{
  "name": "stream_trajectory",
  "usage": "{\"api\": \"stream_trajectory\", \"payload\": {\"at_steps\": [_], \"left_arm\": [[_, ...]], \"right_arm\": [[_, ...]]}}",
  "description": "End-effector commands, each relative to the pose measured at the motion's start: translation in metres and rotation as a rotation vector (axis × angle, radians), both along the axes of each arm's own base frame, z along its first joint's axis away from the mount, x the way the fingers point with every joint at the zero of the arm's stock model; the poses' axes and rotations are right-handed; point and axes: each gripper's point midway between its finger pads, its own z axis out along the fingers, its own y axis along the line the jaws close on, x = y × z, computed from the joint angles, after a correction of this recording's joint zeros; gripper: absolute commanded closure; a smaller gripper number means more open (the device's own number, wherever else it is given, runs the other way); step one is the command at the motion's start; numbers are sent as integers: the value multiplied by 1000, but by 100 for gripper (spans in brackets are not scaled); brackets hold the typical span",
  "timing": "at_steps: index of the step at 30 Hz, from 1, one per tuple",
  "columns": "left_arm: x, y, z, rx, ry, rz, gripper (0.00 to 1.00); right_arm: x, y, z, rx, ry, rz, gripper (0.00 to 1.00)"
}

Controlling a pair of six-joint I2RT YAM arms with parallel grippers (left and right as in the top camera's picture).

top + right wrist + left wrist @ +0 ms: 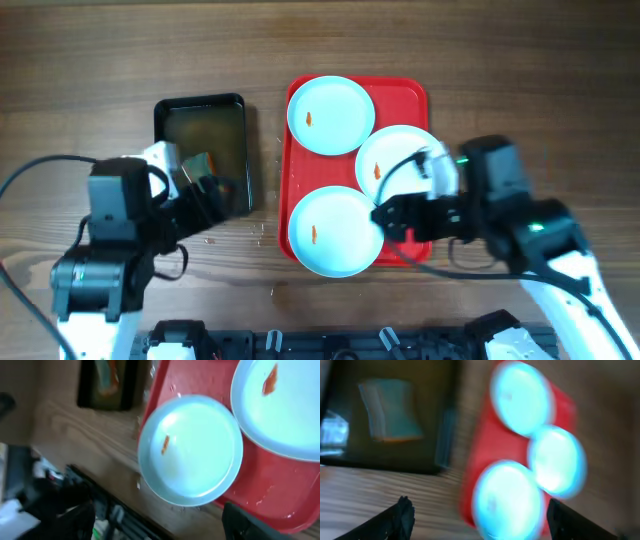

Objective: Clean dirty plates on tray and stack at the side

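Three pale blue plates lie on the red tray (405,95): one at the back (330,115), one at the right (392,158), one at the front (335,230). Each has a small orange smear. The front plate (190,450) overhangs the tray's front left corner. My right gripper (395,215) is open and empty, just right of the front plate; its fingers (157,517) are high above the plates. My left gripper (215,195) is open and empty at the front right corner of the black tray. The left wrist view is blurred; its fingers (480,517) frame the front plate (507,500).
A black tray of water (170,115) stands left of the red tray with a sponge (203,162) in it; the sponge also shows in the left wrist view (390,410). Bare wood tabletop (540,80) lies right of the red tray. Small specks lie on the table near the front plate.
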Motion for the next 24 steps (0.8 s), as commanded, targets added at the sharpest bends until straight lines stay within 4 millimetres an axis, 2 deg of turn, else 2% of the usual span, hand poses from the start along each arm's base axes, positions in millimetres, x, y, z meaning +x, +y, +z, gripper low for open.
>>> {"api": "stream_trajectory", "payload": {"at_steps": [1, 2, 5, 7, 8, 9, 11, 13, 14, 15, 16, 18, 20, 22, 24], "left_arm": [[19, 57, -28, 251, 91, 238, 22], [33, 59, -44, 273, 142, 236, 26], [63, 58, -94, 294, 270, 216, 32], [76, 57, -129, 303, 346, 209, 46], [81, 57, -146, 308, 378, 204, 57], [87, 57, -168, 313, 416, 199, 62], [90, 57, -191, 320, 460, 192, 61], [89, 57, -212, 326, 504, 185, 66], [88, 57, -217, 329, 518, 182, 74], [87, 57, -218, 334, 522, 170, 96], [86, 51, -214, 324, 518, 108, 96], [87, 41, -191, 287, 505, 46, 96], [82, 38, -155, 285, 466, 36, 96], [75, 44, -144, 328, 456, 48, 95], [73, 57, -154, 396, 466, 74, 76]], "right_arm": [[2, 15, -13, -101, 1, -29, 18], [1, 24, -11, -89, -16, -2, 18], [4, 28, -9, -76, -24, -7, 19], [4, 28, -9, -75, -20, -10, 18], [3, 28, -10, -75, -15, -14, 18], [3, 28, -10, -75, -14, -14, 18], [2, 27, -11, -78, -8, -14, 18], [2, 27, -11, -78, -9, -14, 18], [2, 27, -11, -78, -9, -14, 18], [2, 27, -11, -78, -8, -15, 18], [2, 27, -11, -79, -8, -14, 18], [2, 27, -11, -79, -8, -14, 18], [2, 27, -11, -77, -3, -22, 18], [2, 27, -11, -74, 2, -29, 18], [2, 27, -11, -74, 2, -29, 18]]}}
